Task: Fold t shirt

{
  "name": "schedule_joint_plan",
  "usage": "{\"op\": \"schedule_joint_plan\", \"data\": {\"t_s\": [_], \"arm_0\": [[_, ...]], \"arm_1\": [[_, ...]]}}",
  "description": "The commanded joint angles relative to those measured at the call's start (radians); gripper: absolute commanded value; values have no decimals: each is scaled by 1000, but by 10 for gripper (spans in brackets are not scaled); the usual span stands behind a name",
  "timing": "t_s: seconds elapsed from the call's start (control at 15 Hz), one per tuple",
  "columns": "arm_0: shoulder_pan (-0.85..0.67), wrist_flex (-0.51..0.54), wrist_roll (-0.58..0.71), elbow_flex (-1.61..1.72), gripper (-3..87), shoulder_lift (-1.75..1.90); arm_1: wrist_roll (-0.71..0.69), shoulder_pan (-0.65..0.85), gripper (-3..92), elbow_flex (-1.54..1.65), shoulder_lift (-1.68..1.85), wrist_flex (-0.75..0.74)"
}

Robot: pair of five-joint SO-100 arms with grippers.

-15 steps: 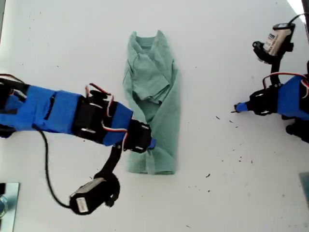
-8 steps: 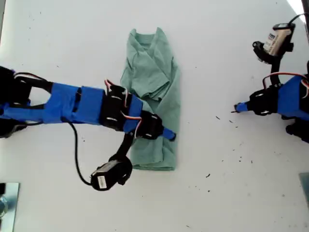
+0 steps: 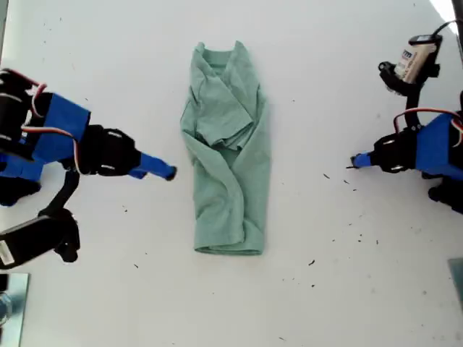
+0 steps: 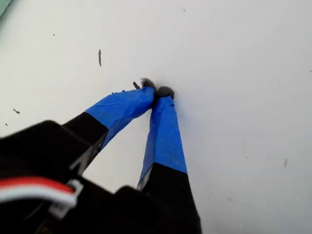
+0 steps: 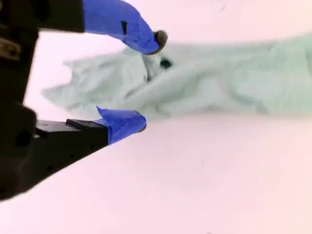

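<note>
The pale mint-green t shirt (image 3: 228, 152) lies folded into a long narrow strip on the white table (image 3: 325, 289), neckline toward the top of the exterior view. My second gripper (image 3: 168, 173) hangs just off the shirt's edge on the exterior view's left. It is open and holds nothing, and the t shirt (image 5: 209, 87) shows beyond its blue fingertips (image 5: 146, 41). My first gripper (image 3: 356, 162) is well away from the shirt on the exterior view's right. There my first gripper (image 4: 157, 91) is shut, tips together over bare table.
Each arm carries a camera module, one (image 3: 414, 61) at the exterior view's upper right and one (image 3: 32, 242) at its lower left. A metal piece (image 3: 9, 303) sits in that view's bottom left corner. Dark specks (image 3: 358, 235) dot the table near my first gripper.
My second gripper has pulled back off the shirt's lower part toward the exterior view's left, leaving the cloth lying flat. My first arm has not moved.
</note>
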Motion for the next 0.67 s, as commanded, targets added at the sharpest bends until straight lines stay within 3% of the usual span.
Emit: {"op": "schedule_joint_plan", "data": {"t_s": [0.0,0.07,0.13,0.27,0.4,0.6], "arm_0": [[-20,-132,-60,410,202,212],[-11,-212,-110,561,180,310],[-3,-239,-167,686,87,422],[0,-202,-192,716,14,514],[2,-140,-178,574,-1,433],[41,57,-124,40,-1,155]], "arm_1": [[9,-8,25,18,11,15],[9,-8,25,18,11,15],[14,-8,25,18,11,15],[25,-11,25,17,11,18],[57,-63,24,-35,-58,-6],[61,-160,33,-693,-663,74]]}}
